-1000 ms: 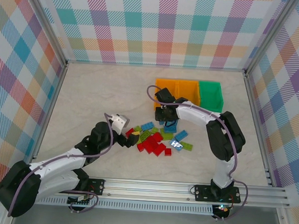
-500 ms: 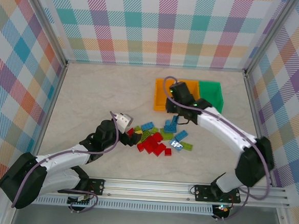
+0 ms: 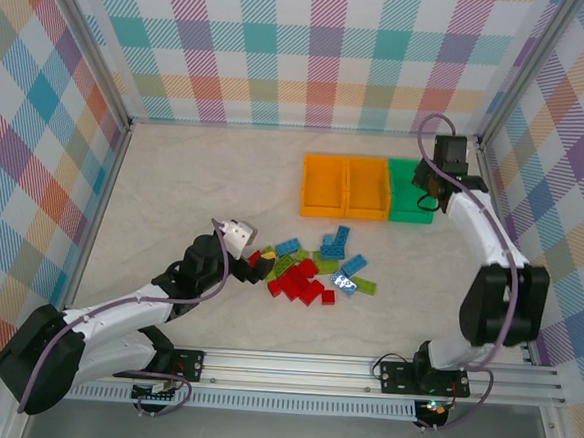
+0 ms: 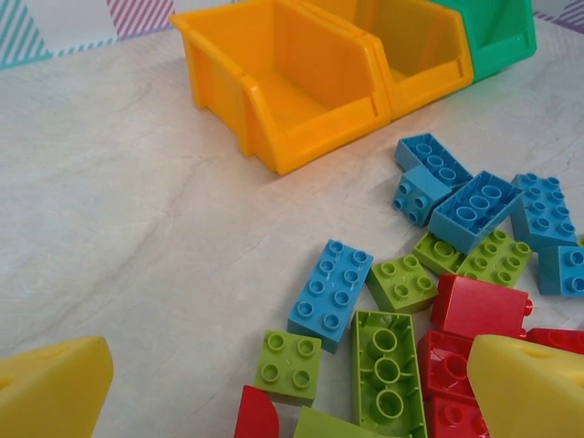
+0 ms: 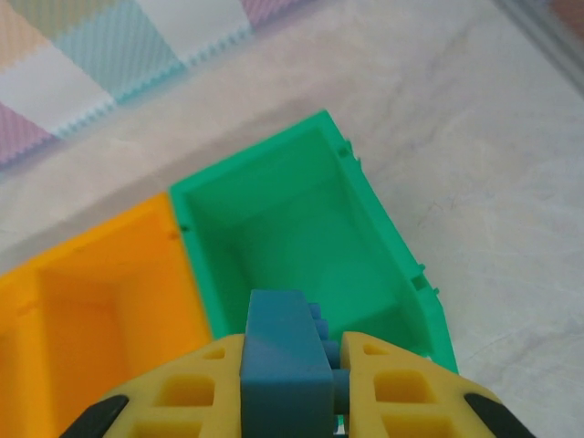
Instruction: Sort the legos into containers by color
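Sorting stands near its beginning, to judge by the layout. Bins: three in a touching row toward the back of the counter (image 3: pixel 194 182), namely a left orange bin (image 3: pixel 324 186), a middle orange bin (image 3: pixel 367 187) and a green bin (image 3: pixel 404 192) at the right end. All three show bare floors, and no brick can be seen inside any of them. Brick in hand: one blue brick (image 5: pixel 285 351), clamped between the closed right jaws and held above the open top of the green bin, not yet let go. Bricks outstanding: a loose pile (image 3: pixel 308 270) of red, lime green and light blue pieces, mixed and partly touching, lying on the counter in front of the bins and only a small gap from them at the nearest. Left jaws: spread wide and holding nothing, with the yellow fingertips (image 4: pixel 50 388) at the left edge of the pile, well above the counter. Estimate: one brick about to be placed, and almost the entire pile still to be lifted and divided. Which colour belongs in which orange bin cannot be told.
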`<state>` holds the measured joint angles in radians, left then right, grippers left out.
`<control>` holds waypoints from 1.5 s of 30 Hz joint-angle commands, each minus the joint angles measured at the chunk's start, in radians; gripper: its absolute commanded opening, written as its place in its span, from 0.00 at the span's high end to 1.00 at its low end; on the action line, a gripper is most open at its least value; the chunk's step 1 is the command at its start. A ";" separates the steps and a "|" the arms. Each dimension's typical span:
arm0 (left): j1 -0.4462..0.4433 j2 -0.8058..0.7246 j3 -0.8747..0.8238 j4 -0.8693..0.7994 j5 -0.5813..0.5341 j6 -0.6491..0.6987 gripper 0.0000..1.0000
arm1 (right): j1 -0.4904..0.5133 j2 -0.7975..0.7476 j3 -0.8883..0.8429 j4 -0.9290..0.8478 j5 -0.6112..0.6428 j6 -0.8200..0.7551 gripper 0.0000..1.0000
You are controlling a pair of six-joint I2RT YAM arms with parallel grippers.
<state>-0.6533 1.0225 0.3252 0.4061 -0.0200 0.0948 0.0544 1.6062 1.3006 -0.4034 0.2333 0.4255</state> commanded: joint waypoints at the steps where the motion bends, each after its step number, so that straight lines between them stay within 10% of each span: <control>1: -0.014 -0.050 -0.003 -0.012 0.021 0.032 0.00 | -0.033 0.105 0.090 0.004 -0.082 -0.008 0.97; 10: -0.014 -0.079 -0.030 0.031 0.212 0.046 0.00 | -0.039 0.262 0.138 0.053 -0.218 -0.003 0.73; 24: -0.008 -0.029 -0.018 0.074 -0.060 -0.141 0.00 | -0.042 0.060 0.022 0.023 -0.313 -0.046 0.34; 35: 0.003 -0.110 0.166 -0.527 -0.346 -0.773 0.00 | 0.136 -0.216 -0.042 -0.290 -0.691 -0.246 0.00; 45: 0.007 0.121 0.383 -0.936 -0.109 -0.661 0.07 | 0.383 -0.139 0.175 -0.607 -0.652 -0.475 0.00</control>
<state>-0.6518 1.0752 0.6430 -0.3340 -0.1894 -0.6071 0.4194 1.4429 1.4467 -0.8921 -0.4026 0.0353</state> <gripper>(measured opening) 0.944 0.996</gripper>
